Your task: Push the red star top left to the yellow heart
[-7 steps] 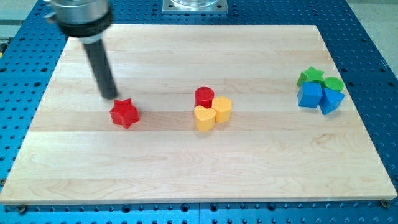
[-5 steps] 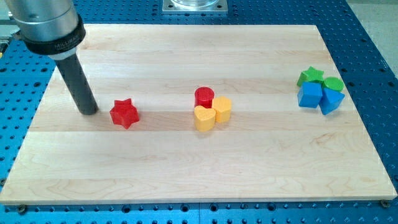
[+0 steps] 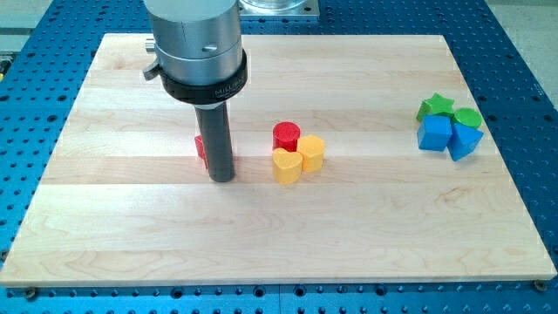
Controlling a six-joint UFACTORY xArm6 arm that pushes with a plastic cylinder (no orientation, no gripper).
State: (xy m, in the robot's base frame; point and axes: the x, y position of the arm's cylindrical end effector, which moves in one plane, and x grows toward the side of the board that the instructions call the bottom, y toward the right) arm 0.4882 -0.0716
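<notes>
A pale wooden board lies on a blue perforated metal table under even light.

Arm enters from the view's top, left of centre. Grey cylindrical housing with a black collar; straight dark rod drops from it, near vertical. My tip rests on the board surface, below the housing. No gripper fitted.

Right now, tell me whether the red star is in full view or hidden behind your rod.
Mostly hidden. Only a red sliver of the red star shows at the rod's left edge; my tip rests left of the yellow heart, not touching it.
</notes>
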